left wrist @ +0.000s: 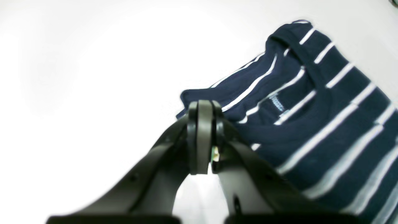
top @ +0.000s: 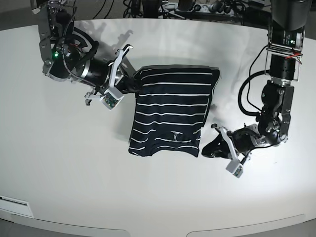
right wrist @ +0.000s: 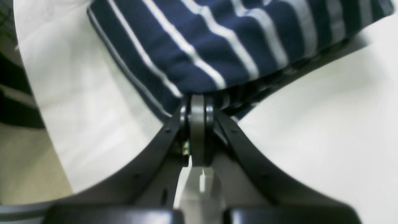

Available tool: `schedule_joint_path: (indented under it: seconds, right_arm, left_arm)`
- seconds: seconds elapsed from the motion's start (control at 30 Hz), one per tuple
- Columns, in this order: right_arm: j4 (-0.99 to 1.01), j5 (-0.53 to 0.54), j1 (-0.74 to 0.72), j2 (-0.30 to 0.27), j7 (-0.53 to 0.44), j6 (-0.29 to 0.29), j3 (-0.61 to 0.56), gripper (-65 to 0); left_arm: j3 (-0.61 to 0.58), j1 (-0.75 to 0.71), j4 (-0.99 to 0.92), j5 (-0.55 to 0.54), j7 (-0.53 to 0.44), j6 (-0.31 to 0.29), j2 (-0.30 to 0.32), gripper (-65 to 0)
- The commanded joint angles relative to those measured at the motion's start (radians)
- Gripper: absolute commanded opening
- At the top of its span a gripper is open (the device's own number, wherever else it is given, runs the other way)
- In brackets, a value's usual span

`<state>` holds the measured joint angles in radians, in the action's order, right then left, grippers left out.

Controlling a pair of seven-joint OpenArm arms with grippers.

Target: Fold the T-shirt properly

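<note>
While folded into a roughly rectangular bundle, T-shirt (top: pixel 170 111) lies flat near the middle of white worktop (top: pixel 148 197), neckline end toward the near edge, opposite end toward the far edge. Dark navy cloth, thin white stripes across. Collar (left wrist: pixel 314 90) seen in left wrist view with small pale label (left wrist: pixel 276 103) inside the neck opening. Layers of cloth stacked at the neckline corner, edges not quite aligned.

Right gripper (top: pixel 129 81) sits above the far corner of the T-shirt, on the base view's left side. Closed on nothing, well above the cloth edge; right wrist view shows fingertips (right wrist: pixel 199 112) pressed together with striped fabric bunched directly above them, lifted slightly off the worktop with a shadowed fold beneath. Hem edge runs away from that corner toward the upper left of the wrist view.

Left gripper (top: pixel 213 143) lies just beside the near corner of the T-shirt, on the base view's right side, well above the worktop. Fingers drawn fully together in left wrist view, nothing seen between them. Tips (left wrist: pixel 203 115) overlap the folded corner of the cloth in that view without touching it. Base view suggests a gap between gripper and shirt.

Cables (top: pixel 247 94) hang along the left arm, beyond the T-shirt's right side.
</note>
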<state>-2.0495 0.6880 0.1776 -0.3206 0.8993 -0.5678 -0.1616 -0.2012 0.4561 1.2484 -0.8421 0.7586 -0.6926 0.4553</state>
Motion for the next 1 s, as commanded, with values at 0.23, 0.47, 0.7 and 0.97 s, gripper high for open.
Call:
schedule_joint_path:
  seconds: [0.23, 0.47, 0.7, 0.97]
  right_arm:
    - [-0.064, 0.18, -0.01, -0.007, -0.132, 0.039, 0.248, -65.0]
    - [-0.065, 0.555, -0.002, -0.026, 0.0, -0.13, 0.467, -65.0]
    - [-0.065, 0.735, 0.081, -0.026, 0.121, -0.13, 0.66, -65.0]
    - [-0.069, 0.796, 0.291, -0.026, 0.306, -0.13, 0.864, -65.0]
  left_arm:
    - [0.217, 0.022, 0.061, -0.641, 0.442, -0.006, 0.068, -65.0]
    - [0.417, -0.034, 0.074, -0.641, 0.542, -0.006, 0.063, -65.0]
    - [0.466, -0.25, 0.199, -0.641, 0.55, -0.006, 0.063, -65.0]
    - [0.487, -0.583, 0.654, -0.641, 0.56, -0.006, 0.063, -65.0]
